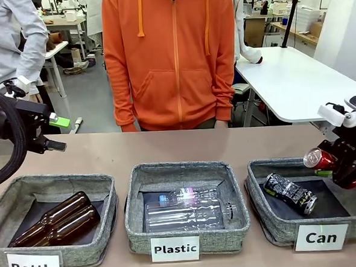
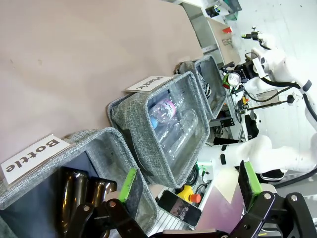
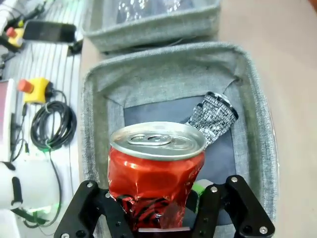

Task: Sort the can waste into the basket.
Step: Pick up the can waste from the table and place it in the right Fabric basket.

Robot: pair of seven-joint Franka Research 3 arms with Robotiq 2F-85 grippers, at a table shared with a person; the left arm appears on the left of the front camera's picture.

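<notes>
Here the right gripper point(image 3: 158, 218), jaws clamped on the red can point(image 3: 154, 168), hangs over the Can basket point(image 1: 274, 221) at the bench's right corner beside the dark can point(image 1: 289, 193), release seemingly next, while the left gripper point(image 1: 58, 133) waits with jaws apart.

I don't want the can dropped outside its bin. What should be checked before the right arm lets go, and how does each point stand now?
1. Right end effector shut on the shiny red crushed can: ok.
2. Red can above the square grey woven basket labelled "Can": ok, the right wrist view shows basket floor below it.
3. Landing room beside the dark blue-black and silver crushed can already inside: ok.
4. Person's hands away from that basket: ok.
5. Left end effector open and away, over the far left: ok.
6. Drop height small: cannot tell.
</notes>
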